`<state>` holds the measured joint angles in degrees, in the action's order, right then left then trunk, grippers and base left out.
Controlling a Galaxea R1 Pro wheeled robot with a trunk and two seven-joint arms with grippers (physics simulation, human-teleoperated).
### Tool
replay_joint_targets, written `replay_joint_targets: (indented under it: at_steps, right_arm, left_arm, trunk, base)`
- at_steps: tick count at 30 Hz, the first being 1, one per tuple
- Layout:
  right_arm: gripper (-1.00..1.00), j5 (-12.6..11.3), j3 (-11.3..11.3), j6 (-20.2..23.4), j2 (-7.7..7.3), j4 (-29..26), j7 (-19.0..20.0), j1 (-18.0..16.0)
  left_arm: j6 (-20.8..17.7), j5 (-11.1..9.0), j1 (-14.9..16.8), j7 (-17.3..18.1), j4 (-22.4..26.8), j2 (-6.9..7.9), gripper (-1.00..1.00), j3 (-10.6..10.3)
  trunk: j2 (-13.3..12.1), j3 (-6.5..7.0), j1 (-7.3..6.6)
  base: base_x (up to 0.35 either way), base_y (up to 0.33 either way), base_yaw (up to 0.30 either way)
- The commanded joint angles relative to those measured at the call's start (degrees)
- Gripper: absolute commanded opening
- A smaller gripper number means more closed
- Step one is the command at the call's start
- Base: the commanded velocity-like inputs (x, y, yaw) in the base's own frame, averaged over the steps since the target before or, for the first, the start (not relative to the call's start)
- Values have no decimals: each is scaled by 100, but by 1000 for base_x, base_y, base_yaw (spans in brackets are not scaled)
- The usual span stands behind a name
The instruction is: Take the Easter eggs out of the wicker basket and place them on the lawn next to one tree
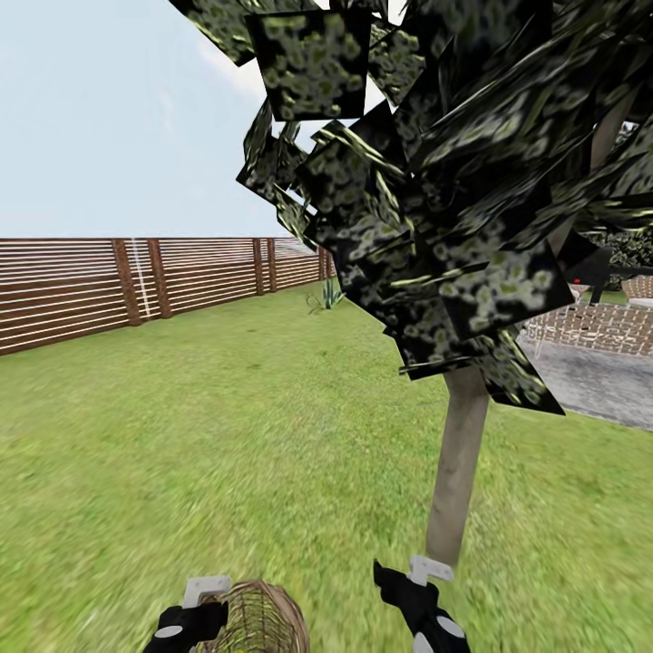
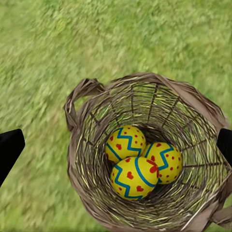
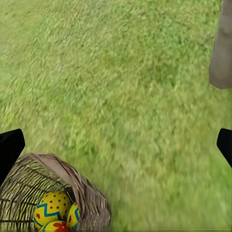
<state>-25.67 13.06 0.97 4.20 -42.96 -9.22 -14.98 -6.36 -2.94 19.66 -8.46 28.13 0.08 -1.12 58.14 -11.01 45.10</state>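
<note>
Three yellow Easter eggs (image 2: pixel 126 141), (image 2: pixel 164 161), (image 2: pixel 134 178) with blue zigzags and red marks lie together at the bottom of the wicker basket (image 2: pixel 87 145). The basket (image 1: pixel 263 621) stands on the lawn (image 1: pixel 227 435) close in front of me. My left gripper (image 2: pixel 117 145) hangs open above the basket, its fingers spread wide, and it shows beside the basket (image 1: pixel 192 621). My right gripper (image 3: pixel 117 145) is open over bare grass, with the basket (image 3: pixel 72 186) and the three eggs (image 3: pixel 50 208) off to one side. The tree trunk (image 1: pixel 458 472) rises just beyond the right gripper (image 1: pixel 419 603).
The tree's dark blocky crown (image 1: pixel 453 181) hangs low over the right half of the head view. A brown slat fence (image 1: pixel 91 286) runs along the left. A grey paved patio (image 1: pixel 599 381) with pale woven seats lies behind the tree. Open grass stretches ahead and left.
</note>
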Motion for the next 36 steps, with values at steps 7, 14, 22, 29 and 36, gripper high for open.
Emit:
replay_joint_targets:
  at_steps: [7, 14, 22, 29, 36]
  right_arm:
    - [100, -25, 6, 36, -6, -61, -44, 101]
    - [100, -26, 6, 27, -93, -68, -45, 116]
    - [100, -37, 5, 26, -124, -62, -52, 118]
    - [100, -38, -3, -3, -129, -52, -53, 119]
    - [100, -35, -5, -89, -129, -26, -53, 118]
  left_arm:
    - [-32, -31, -5, -36, 18, 1, 100, -16]
    - [-32, -31, -3, -33, 25, -3, 100, -14]
    - [-120, -26, 58, -3, 18, -61, 100, -13]
    - [-136, -18, 154, -16, 16, -74, 100, -14]
    - [-122, -22, 160, -35, 44, -70, 100, -11]
  trunk:
    - [288, -134, 155]
    - [569, -260, 309]
    - [890, -404, 485]
    - [1050, -475, 573]
    - [1251, -565, 682]
  base:
    - [0, 0, 0]
    - [0, 0, 0]
    - [0, 0, 0]
    - [0, 0, 0]
    - [0, 0, 0]
